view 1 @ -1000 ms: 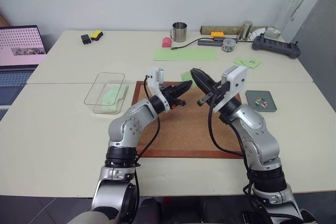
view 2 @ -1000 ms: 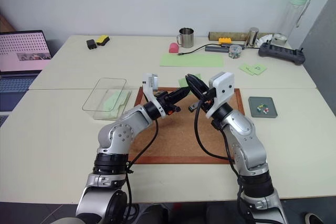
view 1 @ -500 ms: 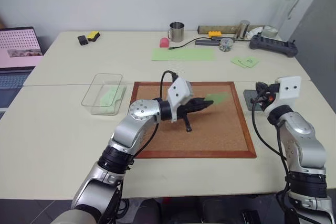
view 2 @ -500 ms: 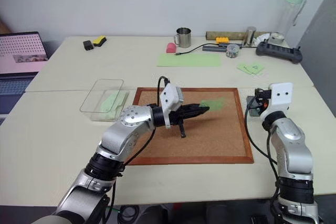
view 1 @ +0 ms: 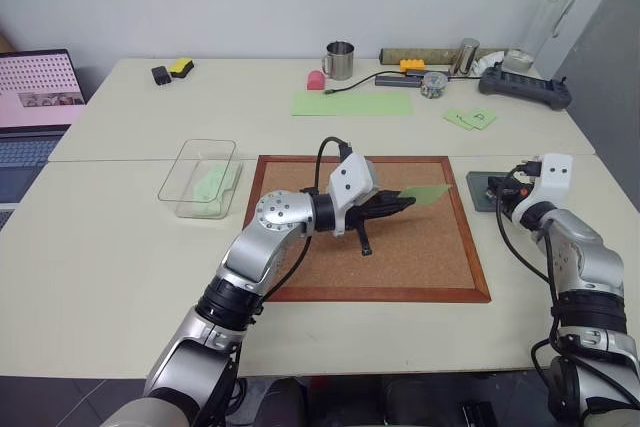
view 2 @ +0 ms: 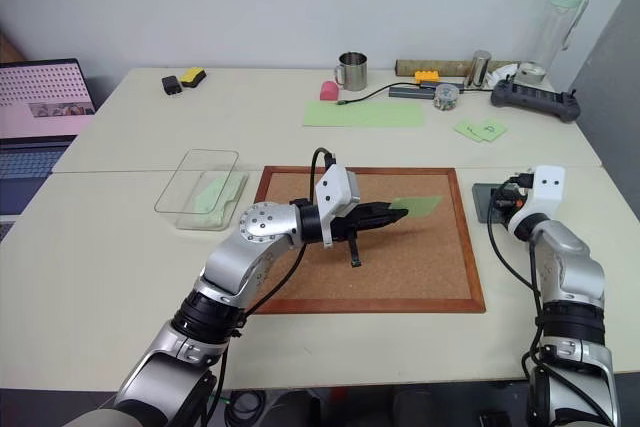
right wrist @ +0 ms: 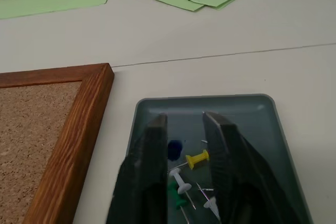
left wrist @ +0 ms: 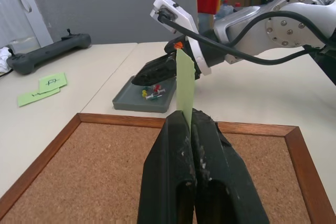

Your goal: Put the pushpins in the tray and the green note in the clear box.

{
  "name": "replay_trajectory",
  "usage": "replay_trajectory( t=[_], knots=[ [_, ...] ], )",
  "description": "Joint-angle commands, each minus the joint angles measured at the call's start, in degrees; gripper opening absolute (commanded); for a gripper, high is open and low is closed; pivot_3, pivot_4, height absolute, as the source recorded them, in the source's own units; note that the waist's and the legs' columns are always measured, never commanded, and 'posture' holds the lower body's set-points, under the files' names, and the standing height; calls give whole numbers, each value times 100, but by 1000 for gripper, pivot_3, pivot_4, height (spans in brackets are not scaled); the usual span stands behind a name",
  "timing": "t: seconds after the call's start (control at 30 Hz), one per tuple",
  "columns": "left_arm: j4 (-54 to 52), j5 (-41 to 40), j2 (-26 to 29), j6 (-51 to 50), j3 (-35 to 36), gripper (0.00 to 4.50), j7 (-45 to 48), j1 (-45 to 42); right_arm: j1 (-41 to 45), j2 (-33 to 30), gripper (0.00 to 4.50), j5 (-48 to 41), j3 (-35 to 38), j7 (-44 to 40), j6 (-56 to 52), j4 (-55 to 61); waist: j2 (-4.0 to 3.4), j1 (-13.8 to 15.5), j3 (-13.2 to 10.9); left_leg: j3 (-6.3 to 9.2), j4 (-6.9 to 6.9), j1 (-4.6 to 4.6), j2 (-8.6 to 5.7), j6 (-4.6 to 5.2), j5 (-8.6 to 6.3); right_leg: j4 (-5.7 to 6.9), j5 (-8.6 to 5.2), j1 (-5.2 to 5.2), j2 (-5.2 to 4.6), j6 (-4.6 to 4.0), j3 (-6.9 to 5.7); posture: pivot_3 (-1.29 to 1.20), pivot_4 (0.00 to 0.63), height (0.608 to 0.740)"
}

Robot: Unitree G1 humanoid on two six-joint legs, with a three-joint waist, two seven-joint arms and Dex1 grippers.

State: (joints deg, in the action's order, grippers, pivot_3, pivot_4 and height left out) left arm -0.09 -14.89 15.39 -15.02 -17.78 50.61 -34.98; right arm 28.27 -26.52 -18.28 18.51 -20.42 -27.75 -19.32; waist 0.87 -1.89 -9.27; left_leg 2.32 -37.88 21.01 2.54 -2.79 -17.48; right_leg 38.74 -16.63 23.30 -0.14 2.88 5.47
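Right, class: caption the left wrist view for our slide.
Shut left gripper pinching the thin pale green square note upright over the wood-framed corkboard.

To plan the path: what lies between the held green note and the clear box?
In the left eye view, corkboard and bare table lie between green note and clear box.

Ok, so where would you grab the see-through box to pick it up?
Grip the clear box by one thin side wall, coming straight down from above. It sits flat with its open top facing up, so one finger can slip inside the wall and one outside. The long wall facing the cork board is probably easiest, since there is a bare gap beside it.
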Motion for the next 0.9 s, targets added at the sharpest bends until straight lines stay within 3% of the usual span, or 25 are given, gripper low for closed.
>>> replay_trajectory(
  t=[0.03,0.1,0.33,0.5,0.63,0.9],
  knots=[
    [-235,-62,-78,-27,145,0,-80,-58,149,-165,2134,26,64,-73,293,16,0,0,0,-1,0,0,0,0,0,0,0,0,0,0,0,0,150,740],
    [-219,-72,-123,-49,164,0,-119,-87,158,-189,2497,35,70,-85,327,11,0,0,0,-1,0,0,0,0,0,0,0,0,0,0,0,0,150,740],
    [-233,-168,-171,-157,268,0,-150,-160,91,-287,2497,52,-10,-312,539,301,0,1,0,-1,-1,-1,0,-1,0,1,0,0,0,0,0,0,150,740],
    [-146,-314,-157,-371,790,0,-465,-469,-270,-326,2497,-293,-350,-1131,465,1451,0,4,0,0,-1,0,0,-1,0,1,0,0,0,0,-1,0,150,740],
    [-208,-183,131,-654,1359,0,-1059,-464,-559,-301,2497,-974,-521,-1613,-12,2731,-1,-22,-1,3,-2,-1,1,0,0,3,0,0,1,1,-1,0,150,740],
    [-846,305,566,-1370,2671,0,-2954,359,-525,-122,2497,-2063,-1009,-1723,-836,4427,3,8,-4,29,-4,4,2,0,0,5,0,0,-1,0,-18,0,150,740]
  ],
)
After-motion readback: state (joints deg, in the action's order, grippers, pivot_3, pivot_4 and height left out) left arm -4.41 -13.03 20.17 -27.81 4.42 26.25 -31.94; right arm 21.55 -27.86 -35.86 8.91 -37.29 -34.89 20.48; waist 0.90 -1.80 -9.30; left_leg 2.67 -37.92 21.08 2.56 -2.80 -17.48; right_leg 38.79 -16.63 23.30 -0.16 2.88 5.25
